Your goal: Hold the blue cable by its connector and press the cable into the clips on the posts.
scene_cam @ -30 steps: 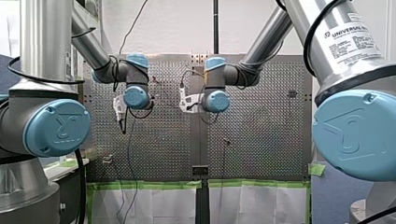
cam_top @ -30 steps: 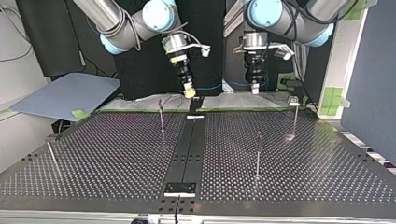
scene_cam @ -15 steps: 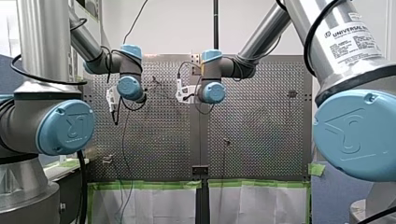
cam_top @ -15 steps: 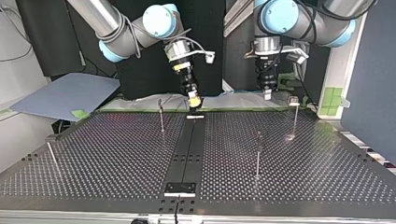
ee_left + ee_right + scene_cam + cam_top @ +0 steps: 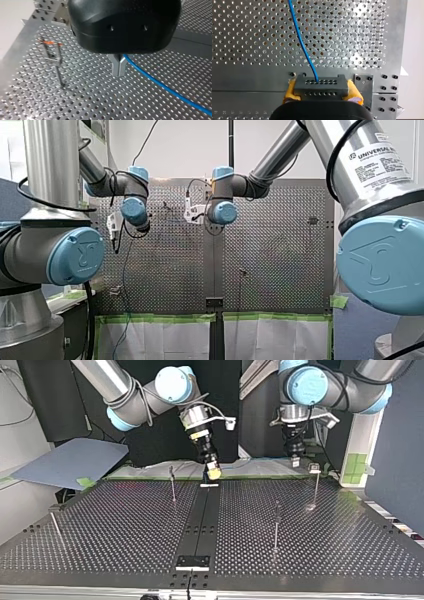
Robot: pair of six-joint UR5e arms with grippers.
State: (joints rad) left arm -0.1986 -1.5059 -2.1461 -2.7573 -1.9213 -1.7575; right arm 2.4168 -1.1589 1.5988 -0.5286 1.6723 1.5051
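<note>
In the right wrist view my right gripper (image 5: pixel 322 92) is shut on the black connector (image 5: pixel 320 83), with yellow pads (image 5: pixel 290 90) on both its sides. The blue cable (image 5: pixel 303 45) runs out of the connector over the perforated table. In the left wrist view my left gripper (image 5: pixel 119 71) has its metal fingers shut on the blue cable (image 5: pixel 162 86), which trails away beside them. A thin post with an orange-marked clip (image 5: pixel 53 48) stands ahead of these fingers, apart from them. In the top view my right gripper (image 5: pixel 214 473) hangs over the table's far edge and my left gripper (image 5: pixel 295 462) is close to the far right post (image 5: pixel 315 485).
Other thin posts stand on the table in the top view: one at the far middle-left (image 5: pixel 173 485), one at the middle right (image 5: pixel 276 525), one at the near left (image 5: pixel 55 527). A black strip (image 5: pixel 200 525) runs down the table's middle. A blue sheet (image 5: pixel 70 462) lies beyond the far left corner.
In the top view both grippers have moved to the right and a little lower; my left gripper has come close to the far right post. Both grips are unchanged.
</note>
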